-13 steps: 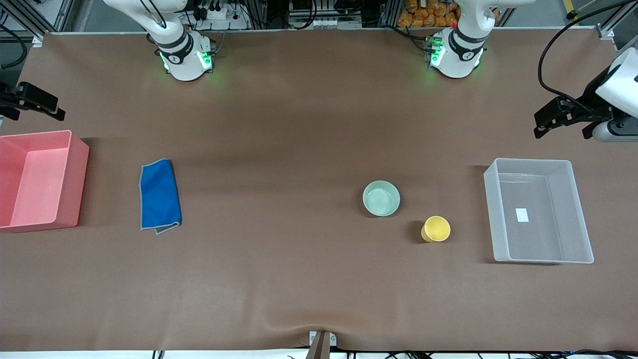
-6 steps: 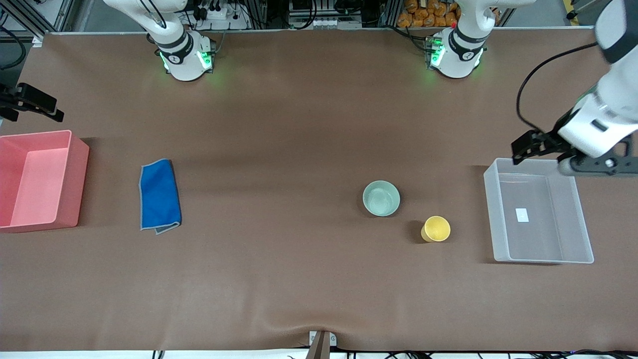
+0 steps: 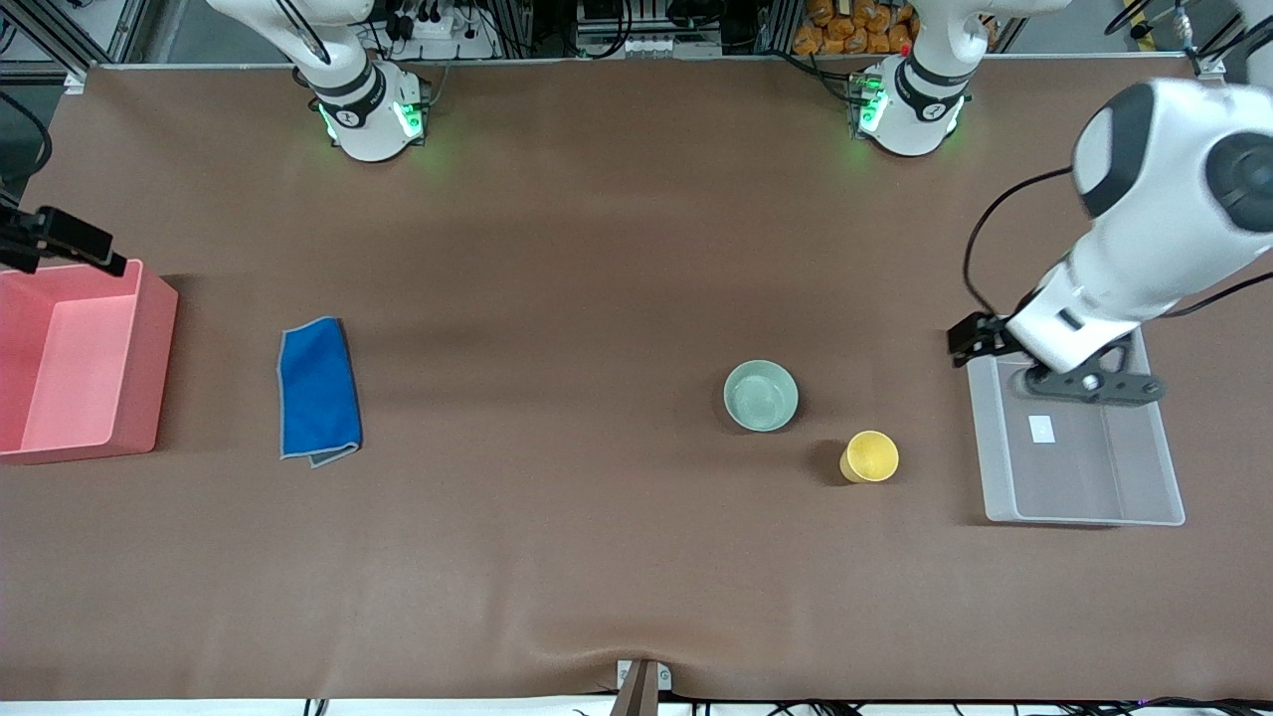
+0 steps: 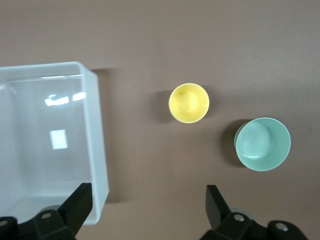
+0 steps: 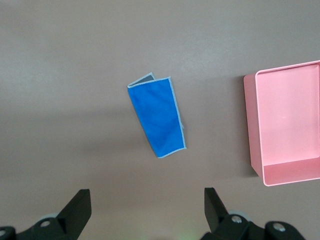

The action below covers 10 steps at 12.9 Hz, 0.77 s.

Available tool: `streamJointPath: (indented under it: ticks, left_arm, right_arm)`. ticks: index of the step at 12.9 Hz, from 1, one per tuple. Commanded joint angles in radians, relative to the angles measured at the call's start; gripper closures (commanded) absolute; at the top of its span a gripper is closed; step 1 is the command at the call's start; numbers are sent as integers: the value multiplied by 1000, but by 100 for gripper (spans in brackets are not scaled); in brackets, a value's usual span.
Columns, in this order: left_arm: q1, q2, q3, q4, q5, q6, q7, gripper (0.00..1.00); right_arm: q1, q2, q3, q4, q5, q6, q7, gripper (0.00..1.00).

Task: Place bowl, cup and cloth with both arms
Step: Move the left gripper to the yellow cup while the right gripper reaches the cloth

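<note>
Brown tabletop (image 3: 597, 249) carries everything, all things apart from one another. Pink bin (image 3: 75, 360) sits at the right arm's end of the tabletop, near that short edge, open side up. Clear bin (image 3: 1079, 467) sits at the left arm's end, a white label on its floor. Cloth (image 3: 318, 390), blue, folded flat to a rectangle, lies beside the pink bin, toward the tabletop middle; also seen in the right wrist view (image 5: 157, 119). Bowl (image 3: 761, 395), mint green, upright, sits between the tabletop middle and the clear bin. Cup (image 3: 869, 456), yellow, upright, sits near the bowl, nearer to the front camera and closer to the clear bin.

Left hand (image 3: 975, 340) hangs over the clear bin's corner that is farthest from the front camera, on the bowl's side; in the left wrist view (image 4: 149, 207) its fingers stand wide apart, holding nothing. Right hand (image 3: 75, 244) hangs over the pink bin's edge that is farthest from the front camera; in the right wrist view (image 5: 147, 210) its fingers are spread, holding nothing.
</note>
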Motion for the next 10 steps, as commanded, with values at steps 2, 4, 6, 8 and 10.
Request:
streamJointPath:
  ticks: [2,4,6,8,10]
  left_arm:
    - [-41,99,0,3,10,95,-60,0]
    - [-70,145,2,3,19,124,-131,0]
    - [-74,176,2,1,19,149,-134,0]
    - [-96,185,2,-16,19,172,-134,0]
    - [-107,199,2,-54,19,236,-160,0]
  right_arm:
    - [21,4,15,9,17,-2,-8,0]
    - [64,31,15,10,14,2,-11,0]
    - [82,72,15,0,31,-6,-14,0]
    - [101,113,13,6,39,-44,-13,0]
    - [105,114,13,1,37,-65,-17,0]
